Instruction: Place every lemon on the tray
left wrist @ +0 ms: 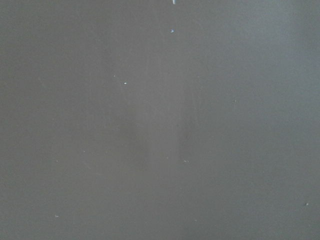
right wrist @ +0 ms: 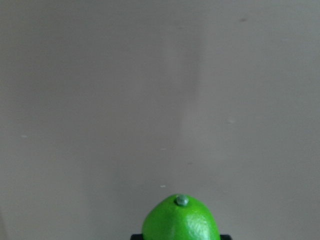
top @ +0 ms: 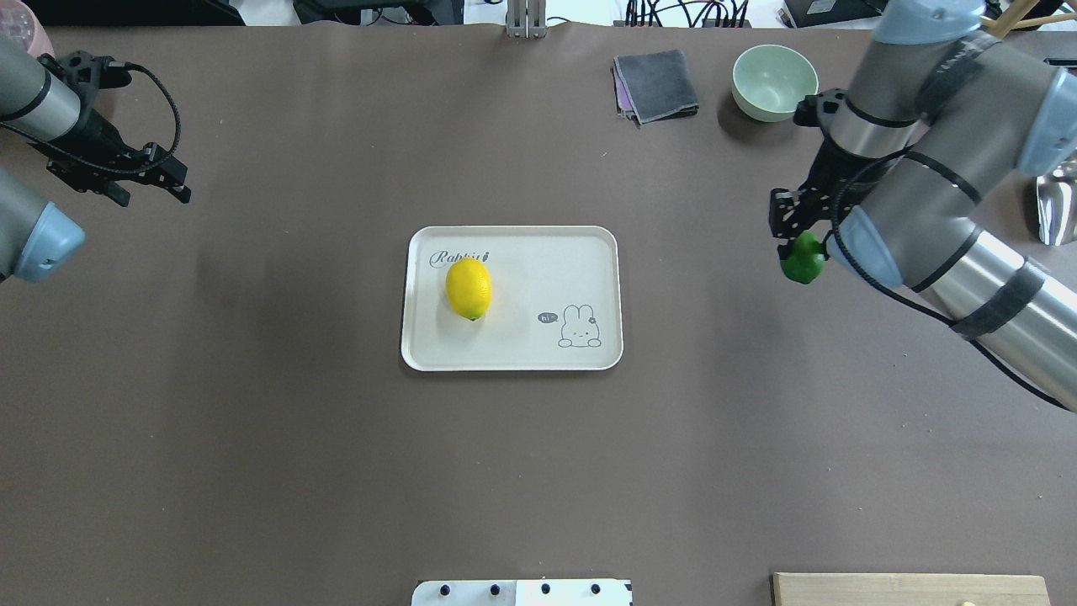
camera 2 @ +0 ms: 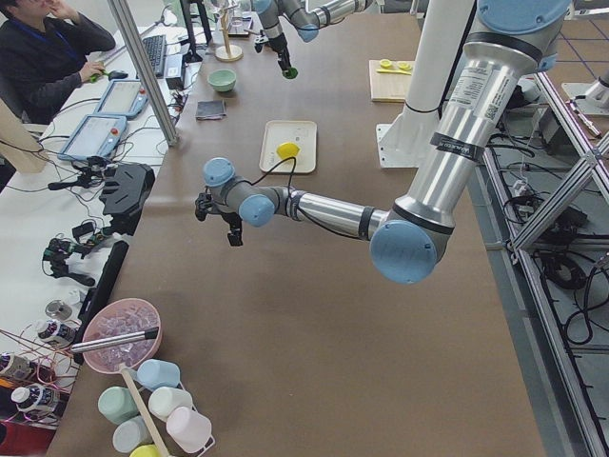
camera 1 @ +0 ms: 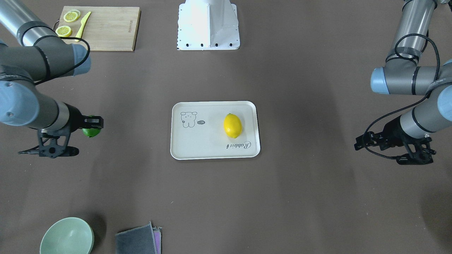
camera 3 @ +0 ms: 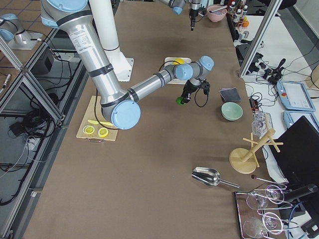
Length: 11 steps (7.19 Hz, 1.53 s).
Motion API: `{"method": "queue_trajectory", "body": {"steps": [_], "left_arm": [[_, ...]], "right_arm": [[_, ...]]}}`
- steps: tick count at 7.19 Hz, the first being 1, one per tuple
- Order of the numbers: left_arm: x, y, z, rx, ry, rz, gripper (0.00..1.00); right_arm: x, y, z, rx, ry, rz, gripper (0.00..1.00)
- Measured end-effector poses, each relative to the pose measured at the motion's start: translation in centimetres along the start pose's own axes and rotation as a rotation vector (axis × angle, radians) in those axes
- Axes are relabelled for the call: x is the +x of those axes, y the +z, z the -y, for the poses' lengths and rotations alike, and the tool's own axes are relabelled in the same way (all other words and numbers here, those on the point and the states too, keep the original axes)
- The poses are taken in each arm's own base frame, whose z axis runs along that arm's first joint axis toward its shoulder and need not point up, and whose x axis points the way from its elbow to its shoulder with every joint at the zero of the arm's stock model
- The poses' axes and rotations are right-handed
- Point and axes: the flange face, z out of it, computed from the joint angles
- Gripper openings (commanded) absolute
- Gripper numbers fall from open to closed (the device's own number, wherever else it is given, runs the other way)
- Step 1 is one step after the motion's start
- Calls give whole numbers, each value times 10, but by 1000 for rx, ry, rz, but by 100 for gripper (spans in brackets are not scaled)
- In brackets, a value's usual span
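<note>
The cream tray (top: 522, 358) lies mid-table, also in the front view (camera 1: 212, 155). The yellow lemon (top: 468, 288) lies on its left half in the overhead view, by the script word (camera 1: 232, 125). My right gripper (top: 795, 244) is shut on the green lemon (top: 803, 261), held off to the tray's right, clear of it. It also shows in the front view (camera 1: 91, 132) and the right wrist view (right wrist: 181, 220). My left gripper (top: 183, 187) is open and empty, far left of the tray.
A wooden cutting board (camera 1: 106, 30) with lemon slices and a yellow knife sits by the robot base (camera 1: 208, 24). A green bowl (top: 774, 80) and a folded grey cloth (top: 656, 84) lie at the far edge. A metal scoop (top: 1056, 206) is at the right.
</note>
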Motion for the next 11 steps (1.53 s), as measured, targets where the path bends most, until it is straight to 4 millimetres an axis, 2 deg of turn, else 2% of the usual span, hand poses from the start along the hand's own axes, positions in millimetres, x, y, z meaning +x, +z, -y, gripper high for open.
{"method": "queue_trajectory", "body": {"steps": [1,2,4,5,6,8,11], "left_arm": [[0,0,0,-1,-1,-1,97],[0,0,0,-1,-1,-1,98],[0,0,-1,-1,-1,-2,97],[0,0,-1,-1,-1,-2,97],[0,0,-1,-1,-1,-3,98],[0,0,-1,-1,-1,-2,98],[0,0,-1,-1,-1,-3,97]], "right_arm": [[-49,7,-10,30,-15,15,0],[-89,19,-21,69,-30,36,0],[-159,28,-28,97,2,77,0],[-190,32,-31,98,19,82,30],[-210,39,-35,101,25,76,99],[-229,51,-36,107,35,54,100],[-229,47,-31,123,35,61,100]]}}
